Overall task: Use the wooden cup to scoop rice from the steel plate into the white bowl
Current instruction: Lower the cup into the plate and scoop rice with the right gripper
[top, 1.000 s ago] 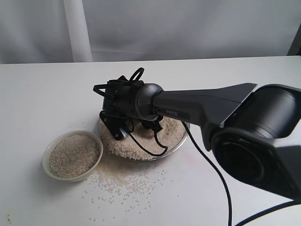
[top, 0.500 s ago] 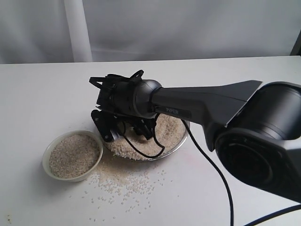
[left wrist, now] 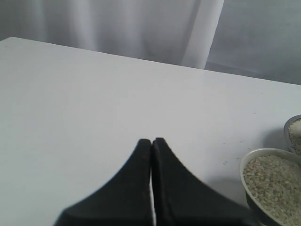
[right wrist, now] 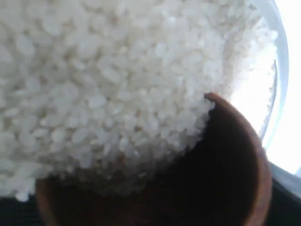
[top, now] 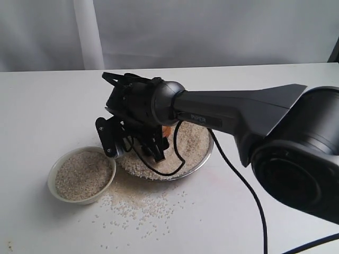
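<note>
The steel plate (top: 203, 157) sits mid-table, heaped with rice (top: 188, 142). My right gripper (top: 158, 144) hangs over the plate's left part, toward the white bowl (top: 52, 175), which is full of rice. Only an orange-brown sliver of the wooden cup (top: 167, 130) shows behind the fingers. Close up in the right wrist view, the wooden cup (right wrist: 251, 155) is tilted, rice (right wrist: 113, 80) lies against its dark inside, and the plate's rim (right wrist: 278, 70) shows beyond. My left gripper (left wrist: 151, 140) is shut and empty over bare table, with the white bowl (left wrist: 248, 162) off to one side.
Loose rice grains (top: 142, 209) are scattered on the white table (top: 53, 106) in front of the plate and bowl. A black cable (top: 241, 185) trails from the right arm across the table. A grey curtain (top: 212, 32) hangs behind.
My right gripper has shifted slightly left toward the bowl, turning as it went. The left gripper's earlier state is not shown.
</note>
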